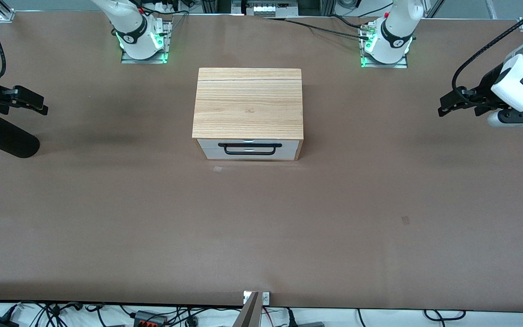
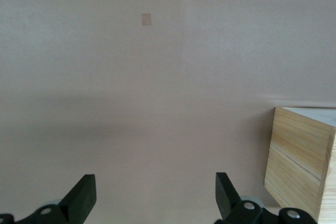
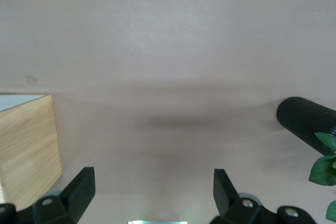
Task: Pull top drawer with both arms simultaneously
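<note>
The top drawer [image 1: 288, 146] is shut, its white front and long black bar handle [image 1: 249, 149] under the cabinet's light-wood top [image 1: 248, 102]. The cabinet stands mid-table. My left gripper [image 1: 444, 109] hangs open and empty over bare table at the left arm's end, well away from the cabinet. My right gripper [image 1: 41, 108] hangs open and empty at the right arm's end. The left wrist view shows open fingers [image 2: 84, 195] and the cabinet's wood side [image 2: 296, 156]. The right wrist view shows open fingers [image 3: 83, 188] and the cabinet's side [image 3: 26, 148].
A black ribbed cylinder [image 1: 9, 138] stands on the table beside the right gripper; it shows in the right wrist view [image 3: 304, 119] beside green leaves [image 3: 323, 166]. The brown table [image 1: 261, 227] stretches wide in front of the drawer. Cables run along the table's edge nearest the front camera.
</note>
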